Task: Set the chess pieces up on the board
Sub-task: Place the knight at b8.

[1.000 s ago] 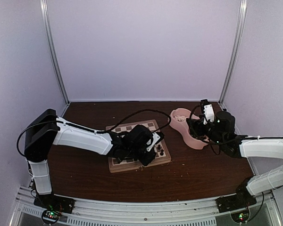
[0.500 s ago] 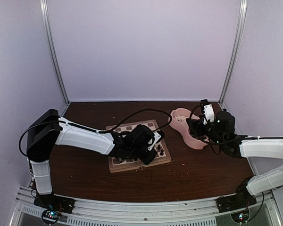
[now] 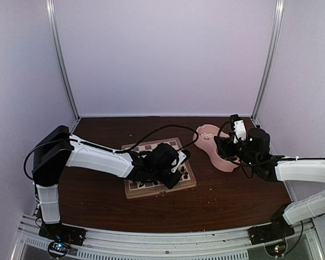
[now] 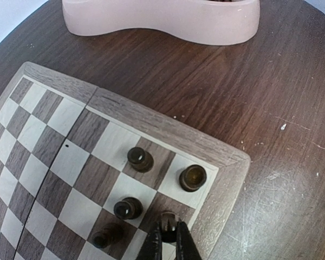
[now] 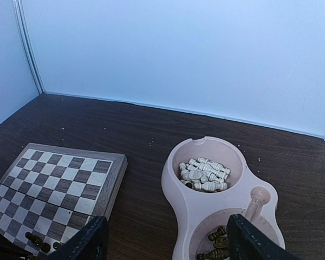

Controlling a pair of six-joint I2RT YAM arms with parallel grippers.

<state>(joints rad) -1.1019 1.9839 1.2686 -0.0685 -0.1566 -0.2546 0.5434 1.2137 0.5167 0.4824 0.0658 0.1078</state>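
Left hand (image 4: 168, 238) closed, pinching dark chess piece (image 4: 168, 219) on edge square of board (image 4: 151, 122). Right hand (image 5: 165, 241) wide open, empty, above pink bowl (image 5: 200, 203).

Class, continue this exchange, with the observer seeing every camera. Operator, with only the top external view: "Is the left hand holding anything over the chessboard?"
Observer: Yes. The left hand is shut on a dark brown turned chess piece at the edge of the square wooden chessboard.
Operator: Any others placed?
Observer: Four other dark pieces stand near that corner.
Operator: What's in the pink double bowl?
Observer: Cream-white pieces in its far compartment, dark ones in the near one.
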